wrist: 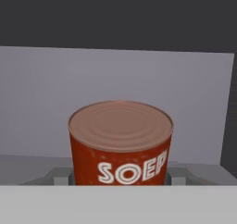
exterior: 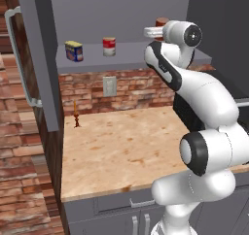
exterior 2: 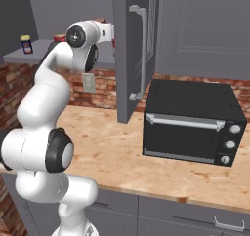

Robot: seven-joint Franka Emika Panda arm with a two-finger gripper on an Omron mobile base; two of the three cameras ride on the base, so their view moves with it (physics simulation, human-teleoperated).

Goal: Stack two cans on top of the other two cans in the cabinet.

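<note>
The orange-red can (wrist: 120,142), lettered "SOEP", stands upright between my gripper's (wrist: 119,177) grey fingers (wrist: 58,175), which press on its two sides. Its top shows above the hand (exterior: 162,22) inside the grey cabinet (exterior: 126,57). A squat blue can with a yellow label (exterior: 74,50) and a red-and-white can (exterior: 109,46) stand apart on the shelf to the left. The blue can (exterior 2: 26,44) and the red-and-white can (exterior 2: 59,37) also appear left of the arm in the right base view. My arm hides the shelf beneath the held can.
Both cabinet doors hang open, one at the left (exterior: 41,59) with a silver bar handle (exterior: 19,59), one at the right (exterior 2: 128,59). A black oven (exterior 2: 193,120) sits on the wooden counter (exterior: 121,146). A small brown object (exterior: 76,116) stands near the brick wall.
</note>
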